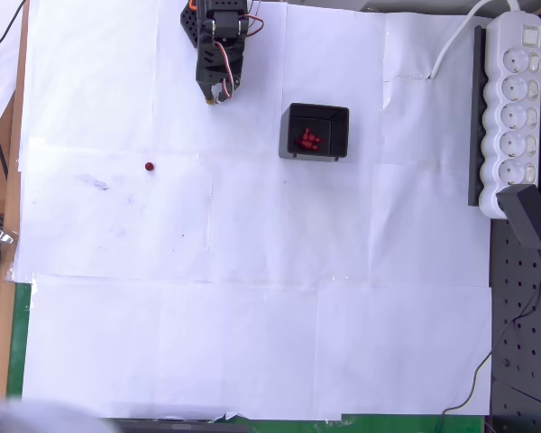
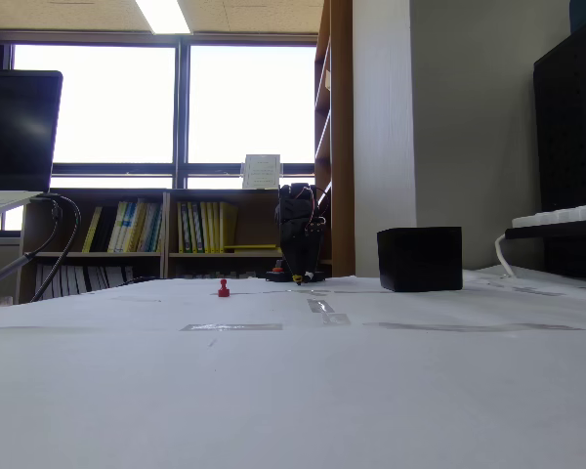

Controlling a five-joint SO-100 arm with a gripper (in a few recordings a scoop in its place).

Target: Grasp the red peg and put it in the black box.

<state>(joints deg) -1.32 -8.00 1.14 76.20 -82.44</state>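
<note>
Arm base cut off at overhead top edge; tool jaw state unclear.

Bright windows, low bookshelves, ceiling light, white paper-covered table.

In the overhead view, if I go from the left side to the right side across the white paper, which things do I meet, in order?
Red peg → claw of the arm → black box, red pieces inside → long black strip → white power strip.
</note>
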